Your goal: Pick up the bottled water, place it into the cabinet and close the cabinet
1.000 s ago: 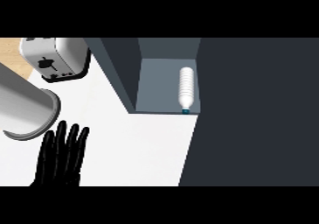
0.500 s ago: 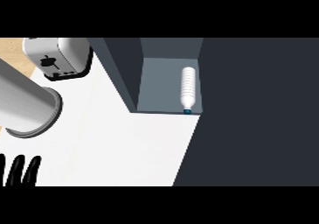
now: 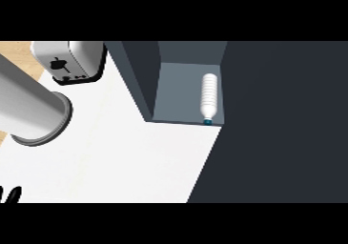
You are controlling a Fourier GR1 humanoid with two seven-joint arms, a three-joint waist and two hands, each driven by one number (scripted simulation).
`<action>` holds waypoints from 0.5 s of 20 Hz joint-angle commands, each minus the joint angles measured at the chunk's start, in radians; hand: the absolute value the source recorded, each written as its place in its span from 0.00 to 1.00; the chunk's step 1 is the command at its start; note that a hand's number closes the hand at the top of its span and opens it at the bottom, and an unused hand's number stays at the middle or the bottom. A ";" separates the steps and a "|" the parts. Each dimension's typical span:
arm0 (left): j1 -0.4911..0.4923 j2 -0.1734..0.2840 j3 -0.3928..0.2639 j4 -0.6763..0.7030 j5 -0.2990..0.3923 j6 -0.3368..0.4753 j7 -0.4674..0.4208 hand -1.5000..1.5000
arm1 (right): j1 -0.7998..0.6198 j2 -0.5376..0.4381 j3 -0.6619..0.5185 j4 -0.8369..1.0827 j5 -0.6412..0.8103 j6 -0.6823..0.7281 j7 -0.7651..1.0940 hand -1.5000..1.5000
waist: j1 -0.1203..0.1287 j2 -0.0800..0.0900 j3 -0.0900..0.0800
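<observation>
The clear bottled water [image 3: 209,97] lies on its side inside the open dark grey cabinet [image 3: 178,95], against the right wall, its blue cap toward the front edge. Nothing touches it. Only the black fingertips [image 3: 11,194] of my left hand show, straight and pointing up, at the lower left corner of the white counter [image 3: 127,162], far from the bottle. A thick grey cylinder stands at the left side of the view. My right hand does not appear.
A silver toaster [image 3: 69,61] stands at the back left of the counter. A large dark panel [image 3: 289,124] fills the whole right side, bordering the cabinet opening and reaching down to the lower edge.
My left hand has slid down and to the left, from fully in view on the counter to only its fingertips at the corner. The bottle has stayed in place in the cabinet.
</observation>
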 commanded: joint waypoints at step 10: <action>0.221 0.064 0.221 -0.019 0.195 -0.264 -0.091 0.00 | -0.495 0.217 0.129 0.242 -0.163 -0.293 0.219 1.00 | 0.013 -0.004 -0.003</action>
